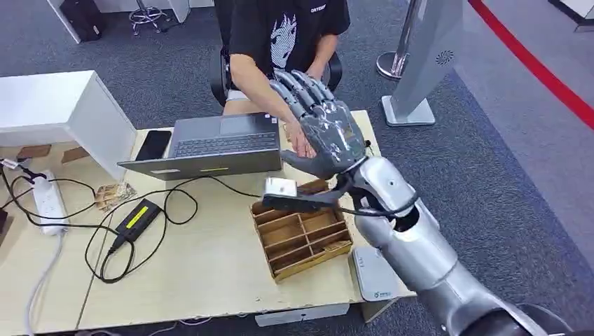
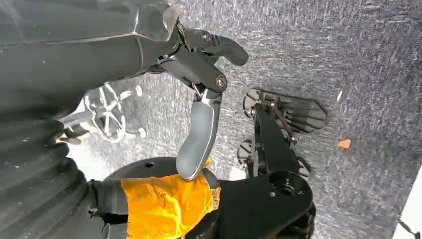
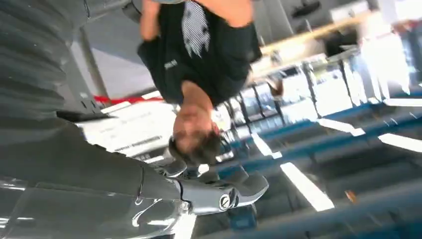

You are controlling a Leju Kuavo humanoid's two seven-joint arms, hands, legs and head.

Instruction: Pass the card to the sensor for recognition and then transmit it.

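Observation:
My right hand (image 1: pixel 326 129) is raised above the table's far right part, with its fingers stretched out and apart toward the seated person (image 1: pixel 287 35). Nothing lies in it. The person's hand (image 1: pixel 301 145) rests on the table just under my palm. In the right wrist view the thumb (image 3: pixel 214 195) stands free, with the person beyond it. A white flat sensor (image 1: pixel 375 274) lies at the table's front right corner, below my forearm. My left hand (image 2: pixel 199 74) hangs over the carpet, its fingers loosely bent and holding nothing.
A wooden divided tray (image 1: pixel 301 234) sits beside the sensor. An open laptop (image 1: pixel 217 143) and a black phone (image 1: pixel 153 145) lie further back. A power strip (image 1: pixel 47 203), a black adapter (image 1: pixel 138 217) and cables are on the left, with a white box (image 1: pixel 63 112) behind.

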